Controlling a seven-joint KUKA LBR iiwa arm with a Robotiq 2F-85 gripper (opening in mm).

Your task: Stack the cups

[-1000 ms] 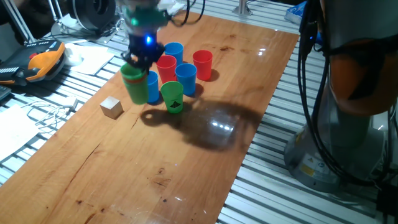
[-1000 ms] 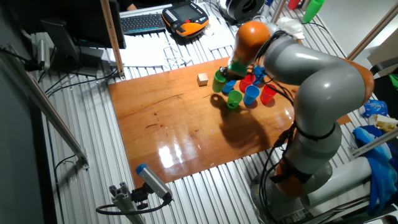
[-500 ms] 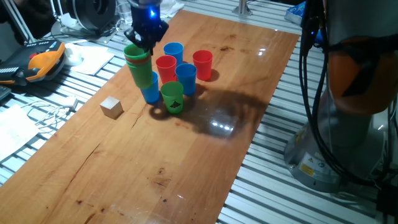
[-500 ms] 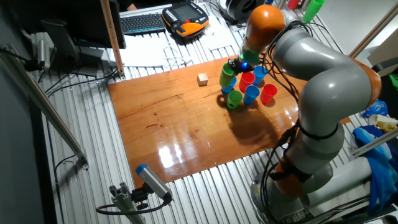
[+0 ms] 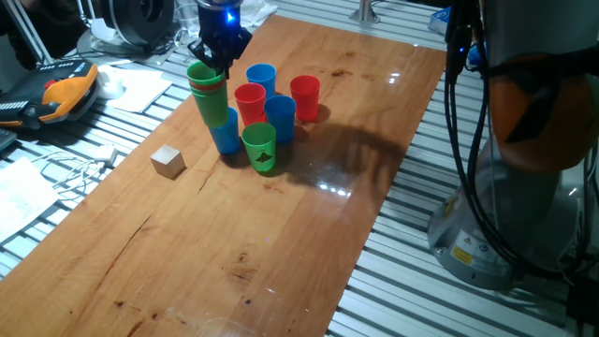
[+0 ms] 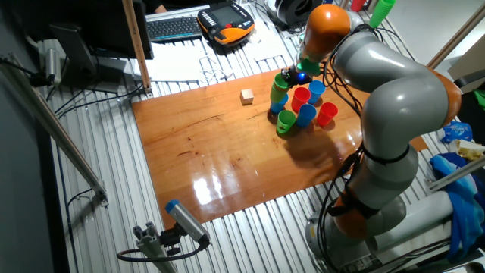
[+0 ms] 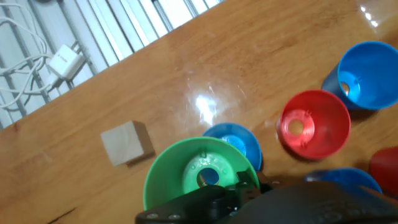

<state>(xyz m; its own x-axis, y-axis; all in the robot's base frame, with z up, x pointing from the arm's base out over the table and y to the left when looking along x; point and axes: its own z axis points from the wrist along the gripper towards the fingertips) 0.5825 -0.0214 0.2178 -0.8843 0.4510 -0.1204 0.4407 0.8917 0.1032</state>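
Green stack (image 5: 209, 94) still gripped, barely shifted from before

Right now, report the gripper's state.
Gripper: shut on the green cup stack, held above the blue cup.

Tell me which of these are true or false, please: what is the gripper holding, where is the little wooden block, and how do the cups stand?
1. The gripper holds a green cup. True.
2. The wooden cube sits inside a cup. False: it rests on the table, apart from the cups.
3. The held cup hangs above a blue cup. True.
4. The green marked cup lies tipped over. False: it stands upright.
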